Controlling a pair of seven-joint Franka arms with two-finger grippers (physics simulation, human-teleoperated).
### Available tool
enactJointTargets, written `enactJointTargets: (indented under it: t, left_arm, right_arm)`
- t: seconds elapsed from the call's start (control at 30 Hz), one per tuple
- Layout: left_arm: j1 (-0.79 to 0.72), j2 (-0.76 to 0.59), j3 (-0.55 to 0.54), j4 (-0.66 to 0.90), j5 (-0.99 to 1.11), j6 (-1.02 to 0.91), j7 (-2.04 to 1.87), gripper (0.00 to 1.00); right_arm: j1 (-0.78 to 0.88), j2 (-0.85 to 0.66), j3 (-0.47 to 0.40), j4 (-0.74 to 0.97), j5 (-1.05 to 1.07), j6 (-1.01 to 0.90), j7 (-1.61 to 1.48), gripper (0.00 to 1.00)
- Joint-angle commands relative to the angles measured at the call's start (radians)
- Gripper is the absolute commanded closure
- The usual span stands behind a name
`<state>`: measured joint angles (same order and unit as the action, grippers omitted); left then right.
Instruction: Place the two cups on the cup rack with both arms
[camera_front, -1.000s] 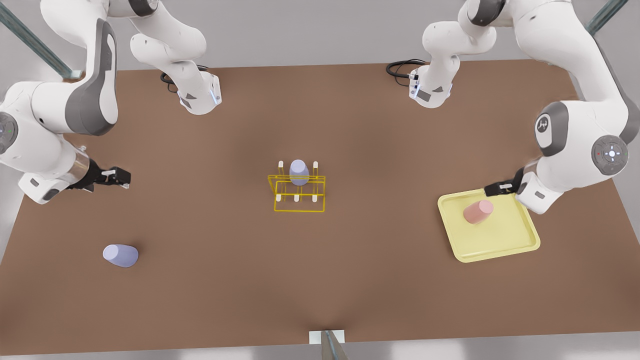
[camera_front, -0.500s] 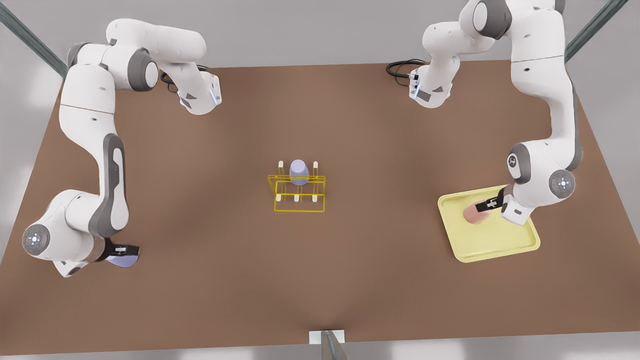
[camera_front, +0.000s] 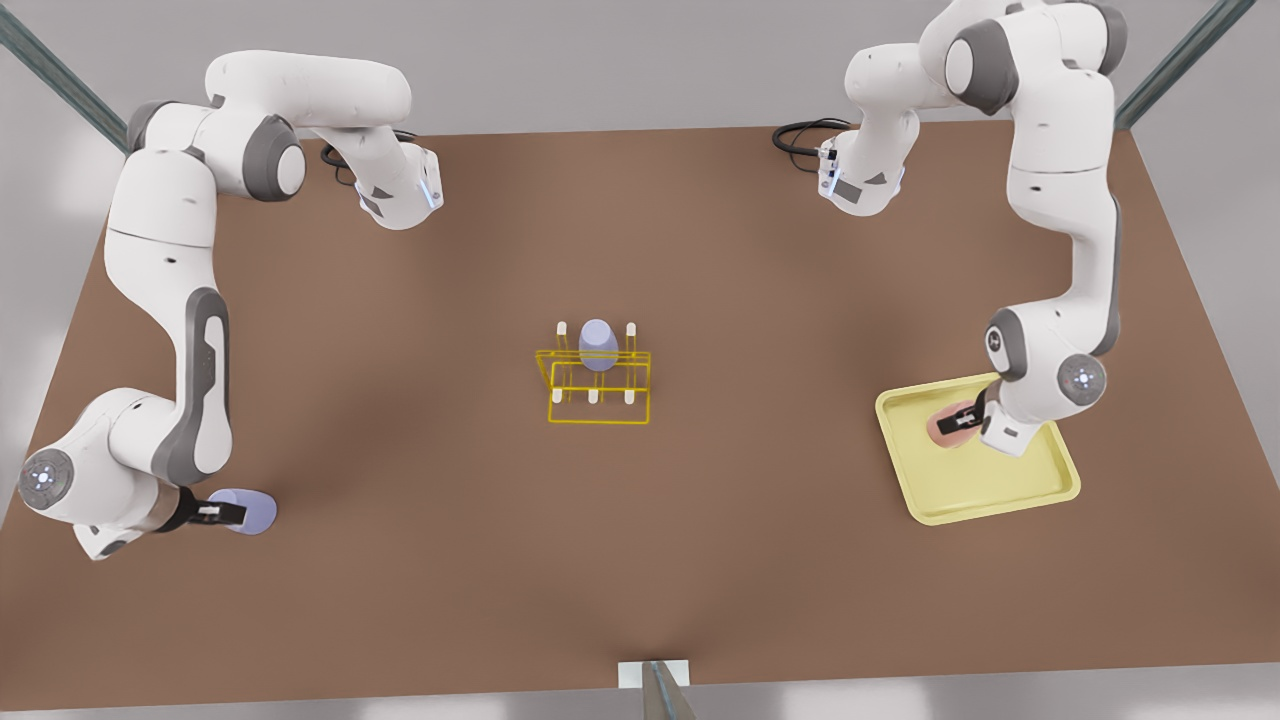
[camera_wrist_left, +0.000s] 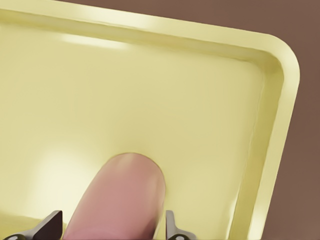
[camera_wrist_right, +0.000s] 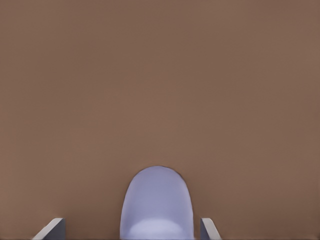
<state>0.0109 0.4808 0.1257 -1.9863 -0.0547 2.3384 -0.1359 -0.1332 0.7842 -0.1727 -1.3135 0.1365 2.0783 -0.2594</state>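
The pink cup (camera_front: 940, 428) stands upside down in the pale-yellow tray (camera_front: 1000, 500) at the front view's right. My left gripper (camera_front: 958, 418) is open and straddles it; in the left wrist view the pink cup (camera_wrist_left: 120, 195) is between the fingertips (camera_wrist_left: 52, 225). A lavender cup (camera_front: 252, 512) stands on the table at the front view's left. My right gripper (camera_front: 215, 513) is open around it, and in the right wrist view this cup (camera_wrist_right: 156, 205) has gaps to both fingers. The yellow cup rack (camera_front: 598, 395) stands mid-table with another lavender cup (camera_front: 598, 345) on a back peg.
The tray's raised rim (camera_wrist_left: 280, 115) runs close beside the pink cup. Both arm bases (camera_front: 400, 195) stand at the table's far edge. A small white bracket (camera_front: 653, 675) sits at the near edge. Bare brown table (camera_front: 420, 450) separates the rack from each cup.
Both arms have swung down to their cups. The right gripper moved from mid-left to the lavender cup; the left gripper slid from the tray's far edge onto the pink cup.
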Motion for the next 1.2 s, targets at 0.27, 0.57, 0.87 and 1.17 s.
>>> enactJointTargets:
  t: [0.27, 0.57, 0.87, 1.17]
  left_arm:
    - [0.0, 0.027, 0.0, 0.0, 0.001, 0.033, -0.001, 0.09]
    - [-0.002, -0.002, -0.012, 0.004, -0.004, 0.006, -0.036, 0.14]
    - [-0.009, -0.019, -0.104, 0.308, -0.004, -0.439, -0.102, 0.14]
    - [-0.066, 0.154, -0.434, 0.688, -0.048, -0.471, -0.901, 0.14]
  right_arm:
    - [0.003, 0.032, -0.001, -0.047, -0.008, 0.062, -0.058, 0.0]
    - [0.003, 0.056, -0.001, -0.061, -0.029, 0.103, -0.054, 0.0]
    - [0.004, 0.056, -0.001, -0.076, -0.029, 0.103, -0.054, 0.0]
    - [0.001, 0.079, 0.001, -0.073, -0.029, 0.114, -0.05, 0.0]
